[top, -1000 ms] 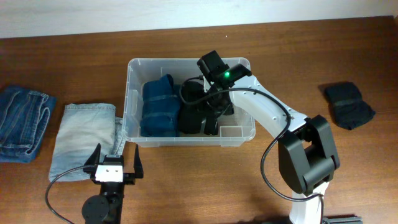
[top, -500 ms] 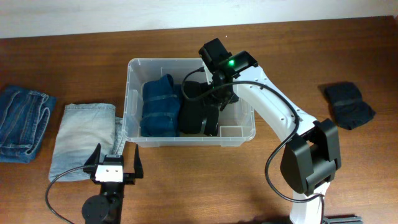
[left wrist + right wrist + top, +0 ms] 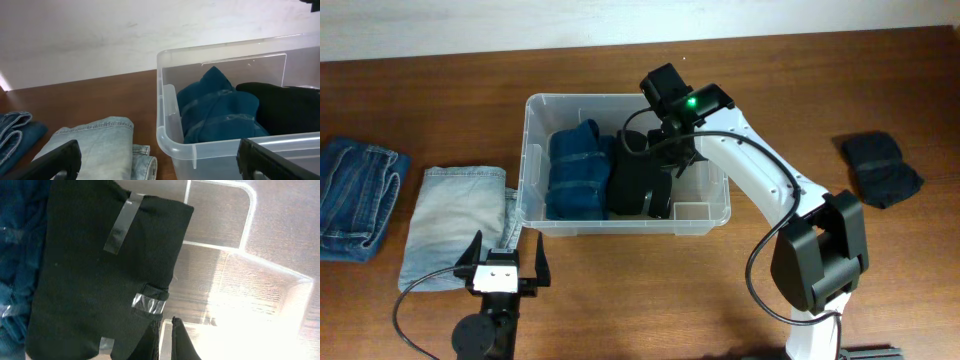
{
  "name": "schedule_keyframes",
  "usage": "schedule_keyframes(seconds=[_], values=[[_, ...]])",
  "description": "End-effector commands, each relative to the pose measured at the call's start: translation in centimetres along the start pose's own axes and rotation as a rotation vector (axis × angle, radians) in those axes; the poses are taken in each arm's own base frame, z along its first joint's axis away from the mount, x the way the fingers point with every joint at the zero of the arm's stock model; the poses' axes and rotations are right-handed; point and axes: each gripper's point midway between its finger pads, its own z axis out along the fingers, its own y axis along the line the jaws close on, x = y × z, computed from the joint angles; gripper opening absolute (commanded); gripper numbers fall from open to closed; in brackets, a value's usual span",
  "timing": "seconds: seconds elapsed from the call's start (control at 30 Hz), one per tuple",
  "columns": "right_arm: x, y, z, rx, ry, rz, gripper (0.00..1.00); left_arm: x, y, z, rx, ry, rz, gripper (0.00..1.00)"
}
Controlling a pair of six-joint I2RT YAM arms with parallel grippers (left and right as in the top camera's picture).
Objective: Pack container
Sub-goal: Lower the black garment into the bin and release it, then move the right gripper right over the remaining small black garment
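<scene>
The clear container (image 3: 620,97) stands mid-table with a folded blue garment (image 3: 578,170) in its left half and a folded black garment (image 3: 638,180) beside it. My right gripper (image 3: 665,160) hangs over the container's right half, just off the black garment's edge. In the right wrist view its fingers (image 3: 167,340) are shut with nothing between them, next to the black garment (image 3: 90,270) and above the container's base (image 3: 280,230). My left gripper (image 3: 504,262) rests open near the table's front edge, facing the container's corner (image 3: 167,120); its jaws (image 3: 157,160) hold nothing.
Folded light-blue jeans (image 3: 455,220) lie left of the container, and darker jeans (image 3: 355,195) lie at the far left edge. A dark folded cloth (image 3: 880,168) sits on the table at the right. The light jeans (image 3: 95,142) lie just ahead of my left gripper.
My right gripper has gone from open to shut and drawn back slightly from the black garment, which stays in the container. The left arm has not moved.
</scene>
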Motion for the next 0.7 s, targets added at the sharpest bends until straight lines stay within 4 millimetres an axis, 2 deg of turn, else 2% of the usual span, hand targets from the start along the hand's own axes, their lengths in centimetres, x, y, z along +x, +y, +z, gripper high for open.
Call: schedule_keyframes(seconds=[0.0,0.33,0.67], values=[[0.4,-0.6,1.7,0.032,0.027,0.034,0.04,0.2,0.0,0.0,0.003,-0.002,0.015,0.99],[1.0,-0.6,3.3,0.045,0.064,0.051,0.04,0.2,0.0,0.0,0.003,-0.002,0.015,0.99],[1.4,-0.6,3.6,0.046,0.080,0.068,0.04,0.2,0.0,0.0,0.003,-0.002,0.015,0.99]])
